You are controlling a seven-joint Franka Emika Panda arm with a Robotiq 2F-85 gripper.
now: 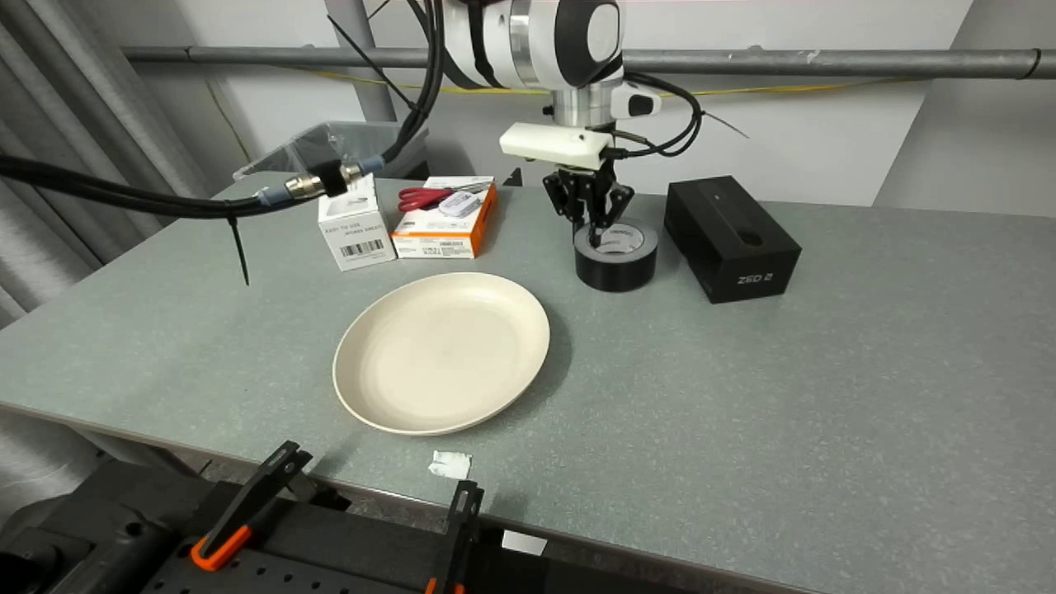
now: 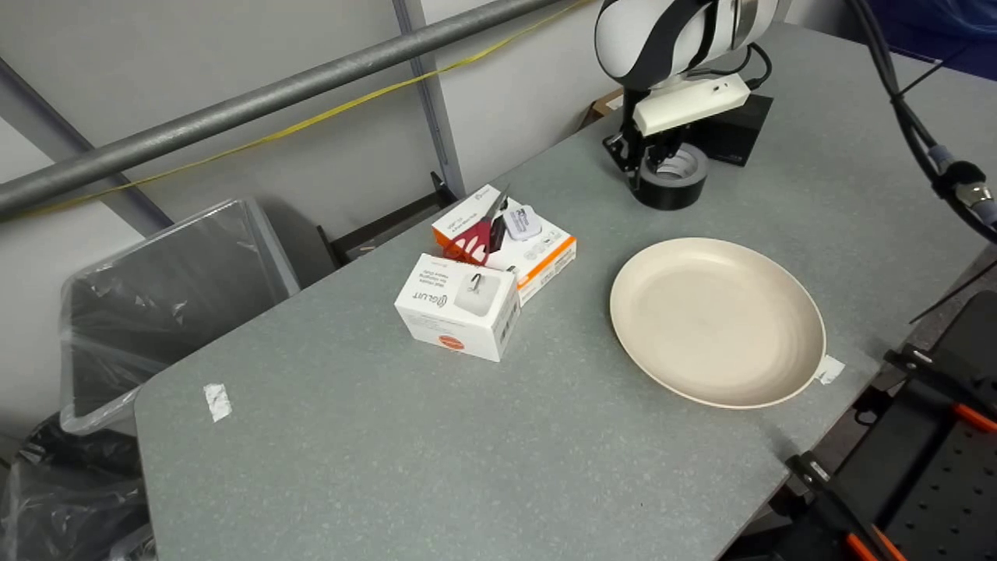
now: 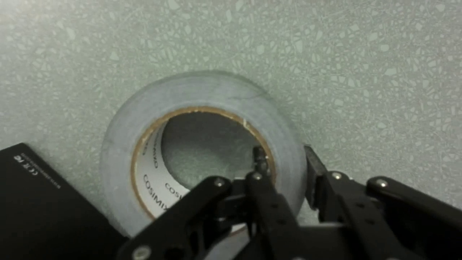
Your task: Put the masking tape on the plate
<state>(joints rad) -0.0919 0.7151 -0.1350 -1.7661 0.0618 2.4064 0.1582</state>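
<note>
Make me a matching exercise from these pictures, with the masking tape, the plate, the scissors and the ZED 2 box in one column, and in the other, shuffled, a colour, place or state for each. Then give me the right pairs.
Things
1. masking tape
2. plate
3. scissors
4. ZED 2 box

Descriptions
A. black and rectangular
B. its wall is straddled by the gripper
C. lying on top of the white-and-orange box
D. round and cream-coloured

Right pairs
1-B, 2-D, 3-C, 4-A
</note>
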